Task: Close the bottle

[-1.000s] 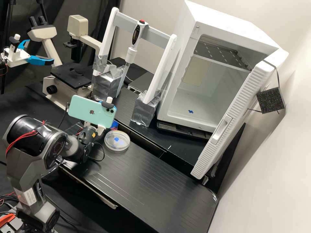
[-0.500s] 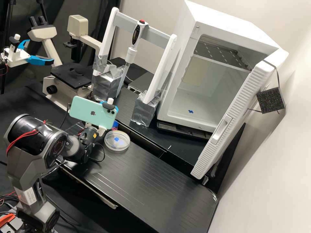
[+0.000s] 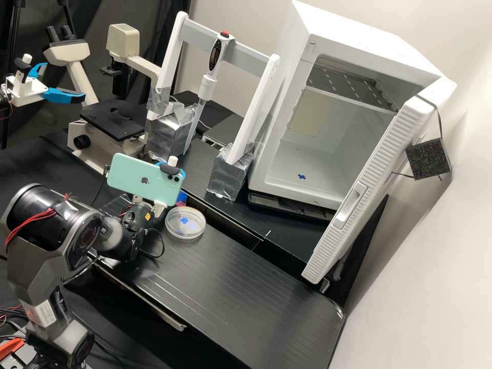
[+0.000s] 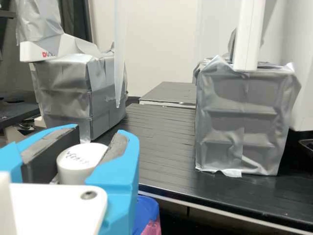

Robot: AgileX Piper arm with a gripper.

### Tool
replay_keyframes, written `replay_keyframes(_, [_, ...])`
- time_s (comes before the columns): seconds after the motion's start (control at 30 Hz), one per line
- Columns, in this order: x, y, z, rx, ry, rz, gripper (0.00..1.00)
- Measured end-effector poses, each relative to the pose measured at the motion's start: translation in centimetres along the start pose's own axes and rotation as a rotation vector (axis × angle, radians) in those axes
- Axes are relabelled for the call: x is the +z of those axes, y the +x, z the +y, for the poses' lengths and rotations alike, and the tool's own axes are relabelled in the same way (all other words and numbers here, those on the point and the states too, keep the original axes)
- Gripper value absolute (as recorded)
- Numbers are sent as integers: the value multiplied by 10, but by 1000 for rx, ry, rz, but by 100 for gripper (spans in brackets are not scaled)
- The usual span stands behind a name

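- In the hand: we list one white gripper (image 4: pixel 98 132), its bright blue fingers (image 4: pixel 117 169) with dark pads closed on the sides of a round white cap (image 4: pixel 77 160) with handwriting on top.
- Handling: we judge the cap light, stiff plastic, smooth enough to slip when twisted; we would hold it by opposite sides, pads level, pressing gently lest the threads cross.
- Just below the hand: a blue-and-pink surface (image 4: pixel 148 208), perhaps the bottle's body; we cannot tell whether the cap is seated on it. If full, we expect weight, and walls that give when squeezed.
- Near the hand: a mint-green phone (image 3: pixel 141 179), clamped, and a clear round lidded dish (image 3: pixel 185 228) with a blue mark.
- Under and around the hand: a black, finely ridged benchtop (image 3: pixel 230 287), glossy; we would expect a base to slide there.
- Beyond the hand: two blocks wrapped in silver film (image 4: pixel 242 132), bearing white posts.
- Farther from the hand: a cream microscope (image 3: pixel 123 41), an open white incubator (image 3: pixel 333 25), a dark curtain (image 3: pixel 23 120), a pale wall (image 3: pixel 435 256).
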State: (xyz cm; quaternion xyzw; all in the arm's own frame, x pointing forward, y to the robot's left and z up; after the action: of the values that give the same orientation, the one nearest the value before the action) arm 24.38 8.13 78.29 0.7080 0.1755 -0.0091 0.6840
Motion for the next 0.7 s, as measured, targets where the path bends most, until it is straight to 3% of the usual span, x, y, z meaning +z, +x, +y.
replay_keyframes(0.7, [-3,10,5,-4,-14,1,0])
